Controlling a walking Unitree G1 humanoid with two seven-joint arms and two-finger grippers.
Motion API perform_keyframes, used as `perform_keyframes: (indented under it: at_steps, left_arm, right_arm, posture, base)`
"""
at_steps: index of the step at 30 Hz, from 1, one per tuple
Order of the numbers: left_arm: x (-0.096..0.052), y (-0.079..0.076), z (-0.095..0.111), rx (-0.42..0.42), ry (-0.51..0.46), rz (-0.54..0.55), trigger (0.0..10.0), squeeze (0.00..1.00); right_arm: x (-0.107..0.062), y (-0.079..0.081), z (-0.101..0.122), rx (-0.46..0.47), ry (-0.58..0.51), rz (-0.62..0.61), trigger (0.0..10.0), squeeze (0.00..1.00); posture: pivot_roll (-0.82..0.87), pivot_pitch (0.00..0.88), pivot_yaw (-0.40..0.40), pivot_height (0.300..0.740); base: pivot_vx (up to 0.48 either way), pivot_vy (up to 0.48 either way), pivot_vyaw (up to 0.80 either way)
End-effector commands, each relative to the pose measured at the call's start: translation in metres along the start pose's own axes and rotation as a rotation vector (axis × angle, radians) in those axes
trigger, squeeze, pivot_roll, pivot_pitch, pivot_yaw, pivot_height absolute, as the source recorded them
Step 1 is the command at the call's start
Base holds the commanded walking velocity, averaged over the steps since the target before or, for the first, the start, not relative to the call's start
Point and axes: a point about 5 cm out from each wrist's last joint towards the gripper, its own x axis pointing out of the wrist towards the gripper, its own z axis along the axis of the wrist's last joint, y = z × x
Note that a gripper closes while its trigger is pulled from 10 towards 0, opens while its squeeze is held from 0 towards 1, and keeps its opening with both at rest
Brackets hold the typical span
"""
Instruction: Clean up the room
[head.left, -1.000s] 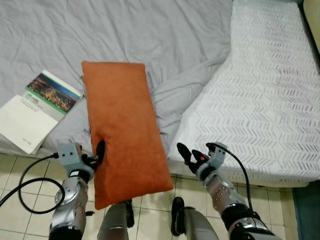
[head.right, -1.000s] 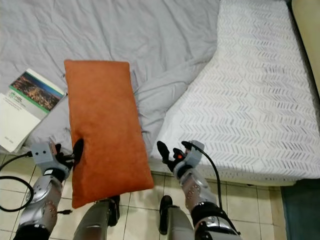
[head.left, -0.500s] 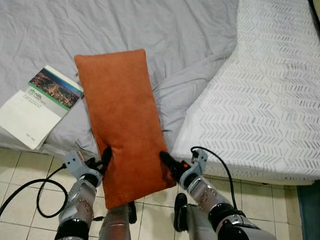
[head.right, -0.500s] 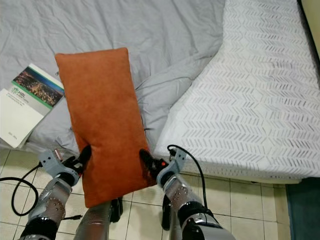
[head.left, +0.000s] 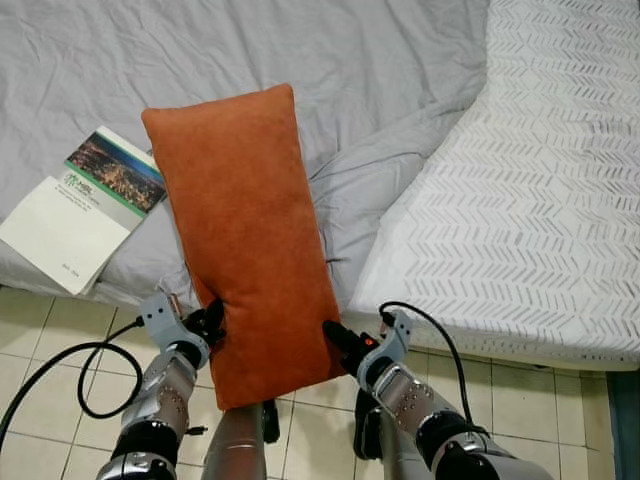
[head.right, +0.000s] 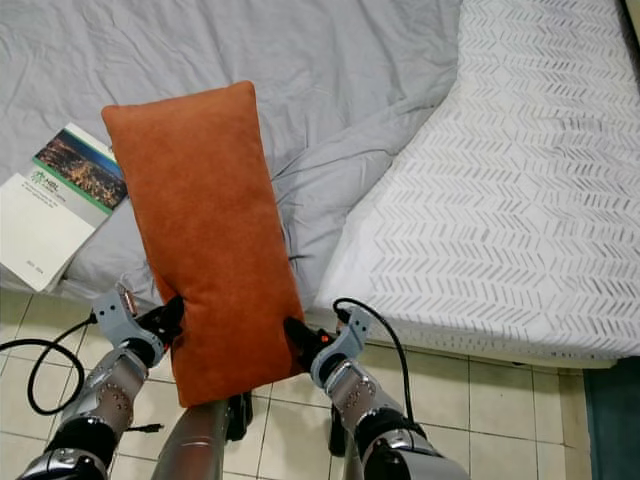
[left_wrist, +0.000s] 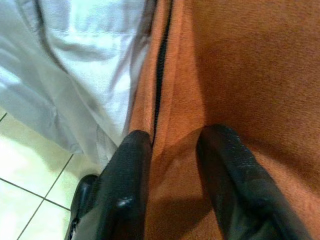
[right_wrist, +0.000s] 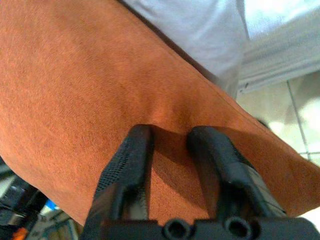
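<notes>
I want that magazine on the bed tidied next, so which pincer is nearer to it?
Left. The left pincer grips the orange pillow just below the magazine; the right pincer presses the pillow's far side.

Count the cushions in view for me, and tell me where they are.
1: the orange cushion, held up over the bed's near edge, the left gripper pinching its lower left side and the right gripper pressing its lower right. Others may lie out of frame.

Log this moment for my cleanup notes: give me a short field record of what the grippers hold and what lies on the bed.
held item: orange cushion, lifted over the bed's edge
left gripper: fingers pinching the cushion's left edge
right gripper: fingers pressed on its right lower edge
on bed: booklet on the grey sheet
beside: white patterned mattress
floor: tiles
</notes>
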Motion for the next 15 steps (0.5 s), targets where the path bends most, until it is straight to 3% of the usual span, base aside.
perform_keyframes:
  at_steps: [1, 8, 12, 14, 15]
  left_arm:
    - [-0.008, 0.003, -0.033, -0.011, 0.134, 0.017, 0.0, 0.0]
    - [-0.004, -0.002, -0.027, -0.019, 0.11, -0.009, 0.0, 0.0]
    - [-0.002, -0.005, -0.024, -0.003, 0.098, -0.02, 0.0, 0.0]
    - [-0.002, -0.005, -0.024, -0.002, 0.098, -0.022, 0.0, 0.0]
    - [-0.003, -0.005, -0.025, 0.005, 0.095, -0.025, 0.0, 0.0]
  right_arm:
    - [0.004, 0.015, -0.038, 0.021, 0.088, 0.033, 0.0, 0.0]
    - [0.01, 0.031, -0.049, -0.075, 0.094, 0.05, 0.0, 0.0]
    - [0.012, 0.033, -0.047, -0.253, 0.11, 0.042, 0.0, 0.0]
    - [0.012, 0.032, -0.046, -0.293, 0.11, 0.031, 0.0, 0.0]
    - [0.012, 0.031, -0.038, -0.386, 0.088, 0.045, 10.0, 1.0]
  posture:
    - [0.12, 0.531, -0.047, 0.74]
    - [0.13, 0.533, -0.042, 0.74]
    - [0.12, 0.54, -0.047, 0.74]
    - [0.12, 0.54, -0.047, 0.74]
    - [0.12, 0.547, -0.05, 0.74]
  base:
    - [0.0, 0.0, 0.0]
    - [0.0, 0.0, 0.0]
    - [0.0, 0.0, 0.0]
    - [0.0, 0.0, 0.0]
    - [0.0, 0.0, 0.0]
